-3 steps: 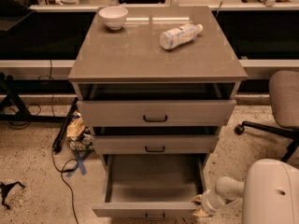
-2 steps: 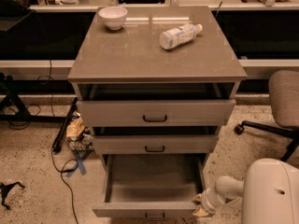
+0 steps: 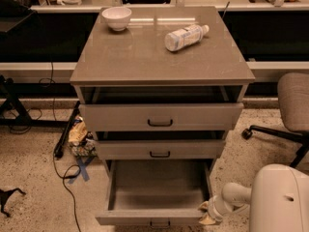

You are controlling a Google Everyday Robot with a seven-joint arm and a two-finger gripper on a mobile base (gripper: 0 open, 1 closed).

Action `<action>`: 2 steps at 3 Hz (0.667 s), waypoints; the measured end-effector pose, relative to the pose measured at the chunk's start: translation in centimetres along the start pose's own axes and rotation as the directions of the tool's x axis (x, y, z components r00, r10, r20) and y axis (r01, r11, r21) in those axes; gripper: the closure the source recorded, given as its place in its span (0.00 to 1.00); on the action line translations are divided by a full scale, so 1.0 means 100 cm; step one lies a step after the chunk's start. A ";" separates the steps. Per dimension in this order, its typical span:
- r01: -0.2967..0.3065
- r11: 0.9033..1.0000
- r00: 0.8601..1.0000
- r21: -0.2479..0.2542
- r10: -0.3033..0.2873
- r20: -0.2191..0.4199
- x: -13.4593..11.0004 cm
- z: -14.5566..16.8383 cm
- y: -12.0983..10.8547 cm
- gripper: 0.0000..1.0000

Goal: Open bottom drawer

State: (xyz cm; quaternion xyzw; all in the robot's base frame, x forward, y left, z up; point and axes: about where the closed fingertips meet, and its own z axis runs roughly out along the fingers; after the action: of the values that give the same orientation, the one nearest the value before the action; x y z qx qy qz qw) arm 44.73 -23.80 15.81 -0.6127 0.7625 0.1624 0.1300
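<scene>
The bottom drawer (image 3: pixel 159 187) of the grey-beige cabinet (image 3: pixel 159 71) stands pulled far out, its plain grey tray empty. Its front (image 3: pixel 149 218) is at the lower edge of the view, with the black handle (image 3: pixel 159 224) fully in view. The middle drawer front (image 3: pixel 159 150) and the top drawer front (image 3: pixel 161 117) stick out a little. My gripper (image 3: pixel 207 213) is at the front right corner of the bottom drawer, at the end of my white arm (image 3: pixel 280 199).
A white bowl (image 3: pixel 117 17) and a lying plastic bottle (image 3: pixel 186 36) rest on the cabinet top. An office chair (image 3: pixel 292 105) stands at the right. Cables, blue tape and a crumpled bag (image 3: pixel 79 134) lie on the floor at the left.
</scene>
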 end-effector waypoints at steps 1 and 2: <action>0.000 1.000 1.000 -0.004 0.000 0.001 0.000 0.002 0.002 0.35; 0.000 1.000 1.000 -0.007 0.000 0.002 -0.001 0.004 0.003 0.12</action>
State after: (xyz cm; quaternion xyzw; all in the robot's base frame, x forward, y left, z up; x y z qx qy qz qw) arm 44.41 -23.51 15.55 -0.6129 0.7618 0.1657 0.1285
